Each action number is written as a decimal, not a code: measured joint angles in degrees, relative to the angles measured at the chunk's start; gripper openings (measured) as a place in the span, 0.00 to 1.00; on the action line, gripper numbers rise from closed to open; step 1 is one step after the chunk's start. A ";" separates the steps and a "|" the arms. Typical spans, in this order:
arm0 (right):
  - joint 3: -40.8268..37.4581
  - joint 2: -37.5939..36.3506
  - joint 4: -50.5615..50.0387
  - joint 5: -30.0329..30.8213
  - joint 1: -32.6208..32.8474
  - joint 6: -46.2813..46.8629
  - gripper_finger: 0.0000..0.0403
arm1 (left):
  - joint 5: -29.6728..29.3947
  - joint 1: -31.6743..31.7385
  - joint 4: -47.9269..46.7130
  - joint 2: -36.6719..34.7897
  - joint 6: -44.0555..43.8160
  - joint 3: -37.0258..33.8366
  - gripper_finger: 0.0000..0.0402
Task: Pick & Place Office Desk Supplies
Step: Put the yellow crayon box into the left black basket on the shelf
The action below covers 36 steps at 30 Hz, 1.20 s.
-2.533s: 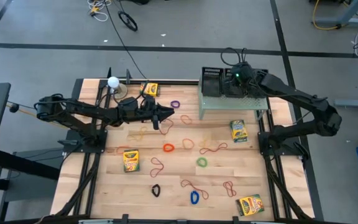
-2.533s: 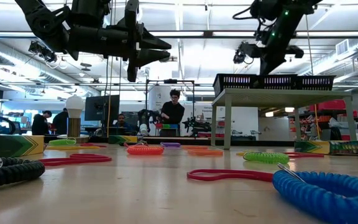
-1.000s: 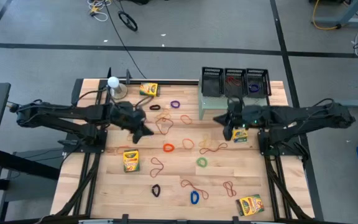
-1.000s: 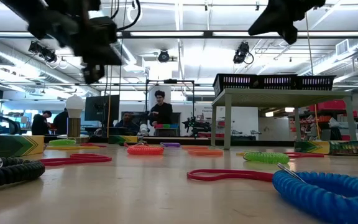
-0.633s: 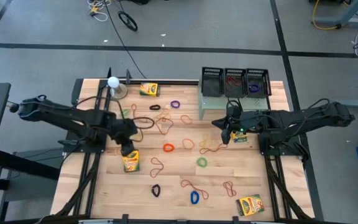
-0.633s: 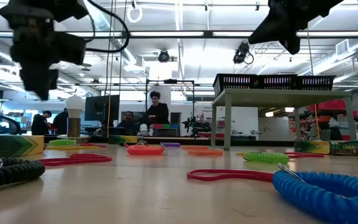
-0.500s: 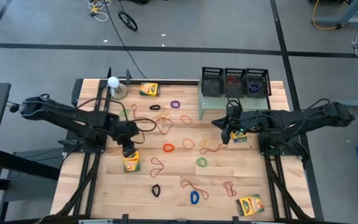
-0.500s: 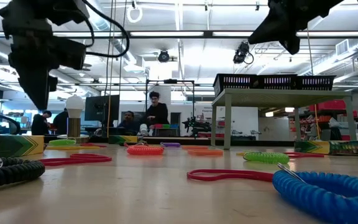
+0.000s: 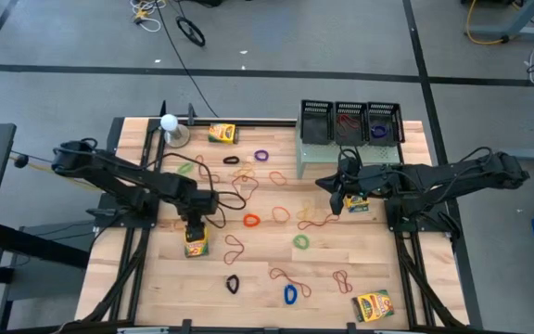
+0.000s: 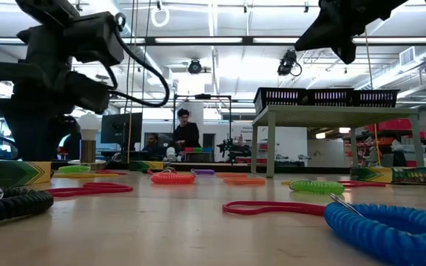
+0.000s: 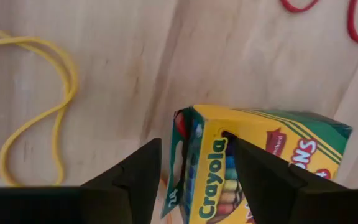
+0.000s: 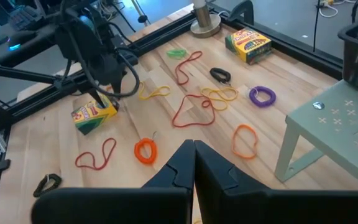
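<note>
Left hand [image 11: 194, 168] spread, fingers straddling yellow-and-green cardboard crayon box [image 11: 253, 165] lying flat on wooden bench [image 9: 267, 237]. Right hand [image 9: 336, 206] pressed together, raised, orange rubber-band loops [image 9: 315, 220] off to its left.

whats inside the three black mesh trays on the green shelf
From above, the middle tray holds red rubber-band loops and the right tray something purple. The left tray looks empty. The mesh walls hide anything lying low along the sides.
</note>
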 joint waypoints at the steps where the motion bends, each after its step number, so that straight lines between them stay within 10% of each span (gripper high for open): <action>1: 0.00 0.00 -0.02 0.00 0.00 0.00 0.02 | 0.34 0.00 0.06 0.69 0.55 0.04 0.49; 15: -0.02 0.00 0.10 0.24 0.00 0.02 0.02 | 3.71 -0.03 2.34 0.14 3.05 0.50 0.02; 36: -0.02 0.40 0.01 -1.24 0.04 2.88 0.02 | -15.62 -0.15 4.04 -3.32 7.15 16.59 0.01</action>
